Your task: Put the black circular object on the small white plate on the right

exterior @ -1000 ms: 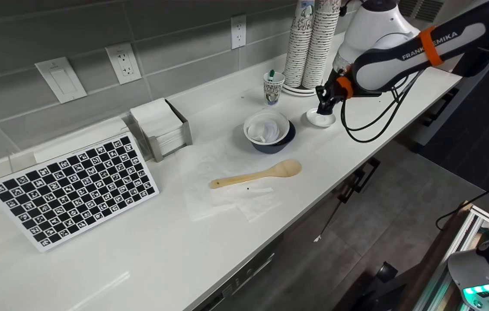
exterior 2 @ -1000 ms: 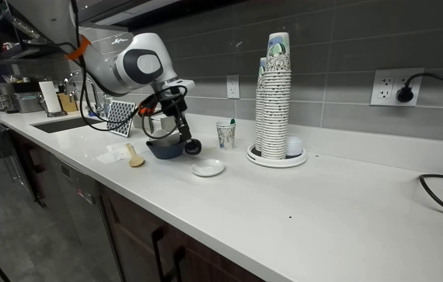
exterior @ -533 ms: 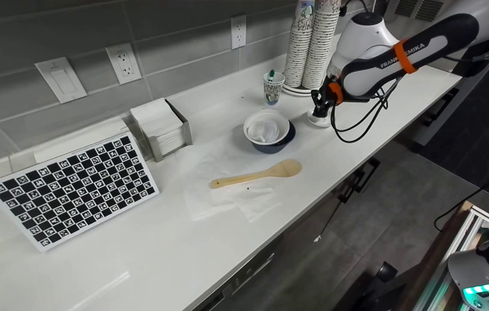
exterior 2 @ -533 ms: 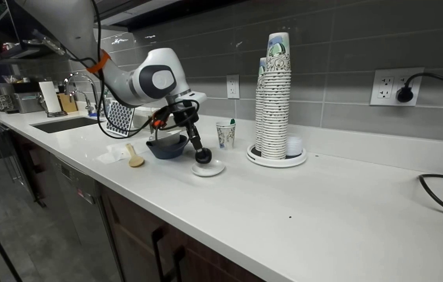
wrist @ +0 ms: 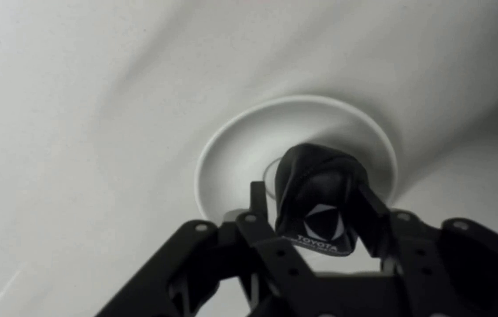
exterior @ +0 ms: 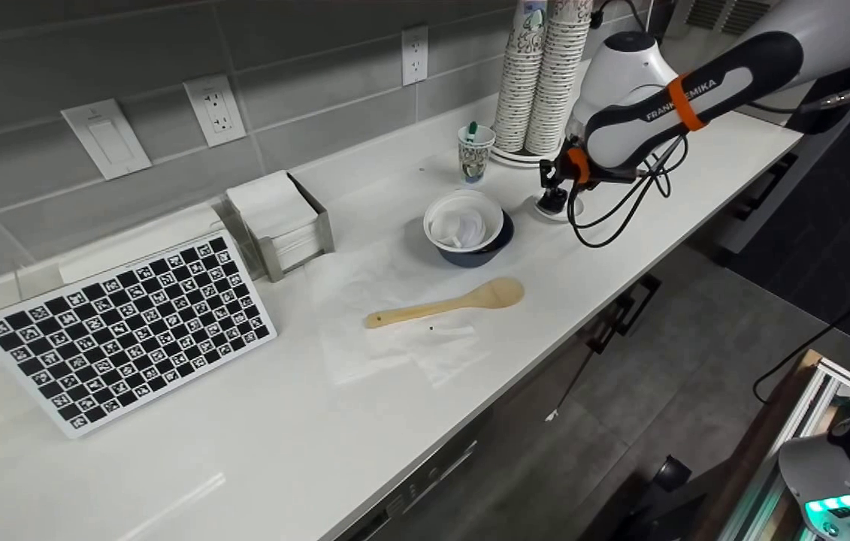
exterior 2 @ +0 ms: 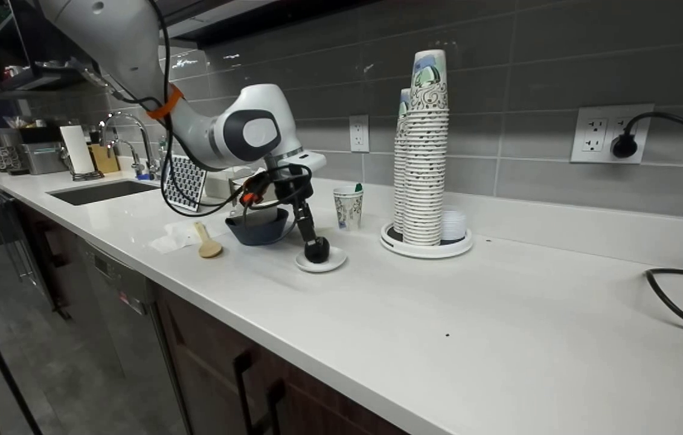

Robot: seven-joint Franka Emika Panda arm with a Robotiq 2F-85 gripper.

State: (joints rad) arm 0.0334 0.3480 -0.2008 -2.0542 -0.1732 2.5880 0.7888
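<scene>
Saw white countertop (exterior: 282, 443) running along gray tiled wall (exterior: 319, 83) in both exterior views. Saw Franka arm (exterior 2: 196, 130) reaching down over countertop, wrapped with orange bands (exterior: 684, 104). Spotted tall stacks of patterned paper cups (exterior 2: 423, 175) standing on round white tray (exterior 2: 426, 252) near wall. Spotted checkered marker board (exterior: 128, 330), tilted back, next to metal napkin holder (exterior: 327, 234) filled with white napkins (exterior: 274, 203). Logged wooden spoon (exterior: 462, 302) lying flat, handle partly over thin white paper sheets (exterior: 379, 357). Logged dark blue bowl (exterior 2: 255, 234) with white bowl (exterior: 462, 200) nested inside; could not identify smaller pale items (exterior: 470, 228) within. Found black gripper (wrist: 310, 186) pointing down, slightly tilted, with fingers (wrist: 258, 198) spread apart. Marked single patterned paper cup (exterior 2: 348, 211) standing upright, in an exterior view between bowls and cup stacks. Marked small white plate (wrist: 231, 171) near dark blue bowl, apart from it, under gripper. Located black round object (wrist: 319, 176), lettered TOYOTA, down on plate, inside rim and between fingers; underside hidden. In wrist view, noticed thin gap between left-hand finger and object; could not tell touching from mere overlap at right-hand finger. Last, caught green marker-like stick (exterior: 472, 132) poking out of single cup.
</scene>
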